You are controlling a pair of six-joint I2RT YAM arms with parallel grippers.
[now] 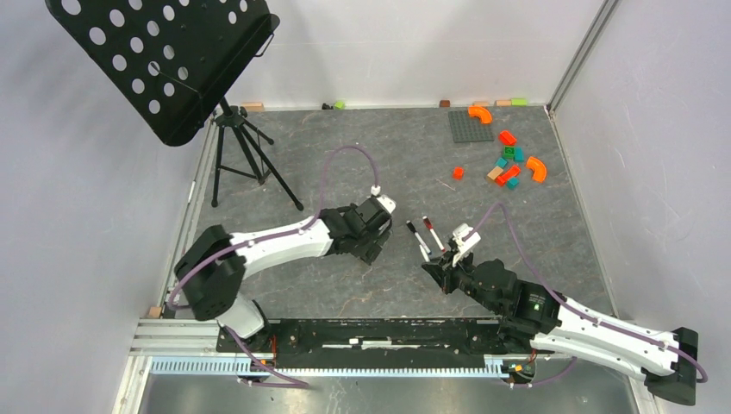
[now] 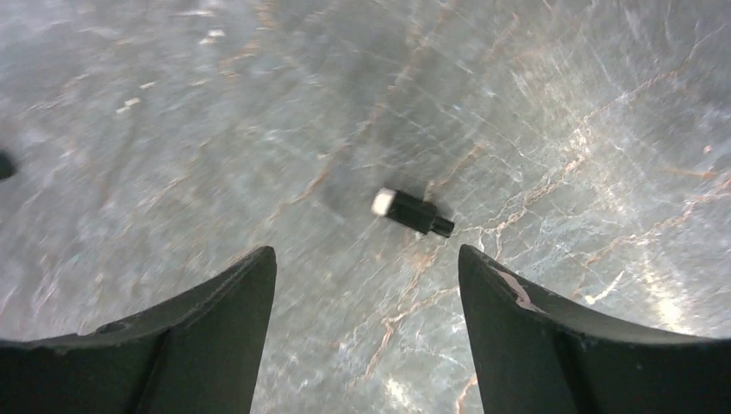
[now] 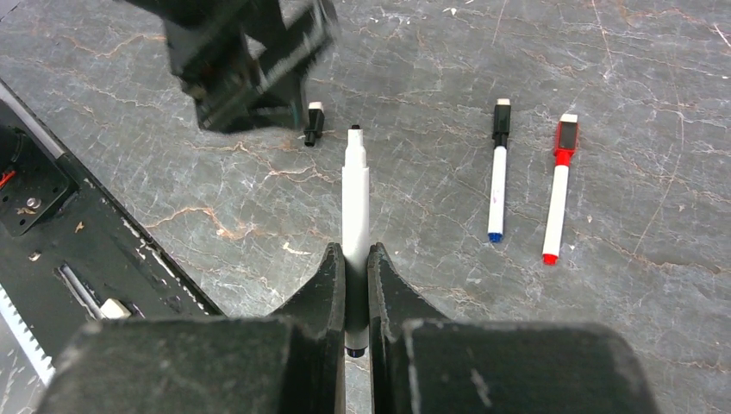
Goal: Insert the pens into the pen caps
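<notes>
My right gripper (image 3: 357,254) clamps the pen (image 3: 356,190); the black cap (image 3: 315,123) lies ahead-left (roughly parallel), nearer my wide left gripper (image 2: 366,259).

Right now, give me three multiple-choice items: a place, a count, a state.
1. The black cap lies: A on the music stand; B on the table by the left gripper; C among the toy blocks.
2. Capped pens lying on the table: A one; B two; C four.
3. The right gripper is: A open, empty; B shut on a cap; C shut on an uncapped pen.

1 B, the left wrist view frames it between open fingers. 2 B, one black-capped, one red-capped. 3 C, its fingers clamp the barrel.
</notes>
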